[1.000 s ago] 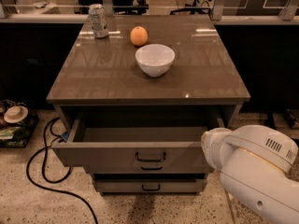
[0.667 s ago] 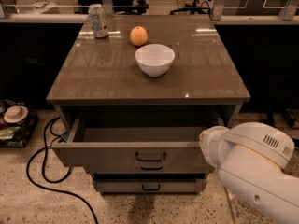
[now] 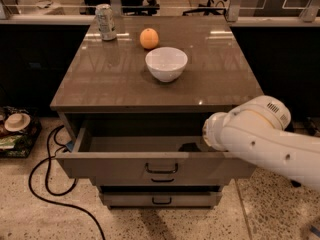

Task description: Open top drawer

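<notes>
My arm (image 3: pixel 272 146) enters frame from lower R, white forearm slanting up-left to rounded wrist (image 3: pixel 215 131). Tool (image 3: pixel 190 147) just L of wrist, slightly lower, mostly hidden, dark shape only.

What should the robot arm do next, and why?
Probably lift the gripper up out of the top drawer and draw back. The drawer is already pulled well out with its tray showing, and the gripper sits low inside it.
</notes>
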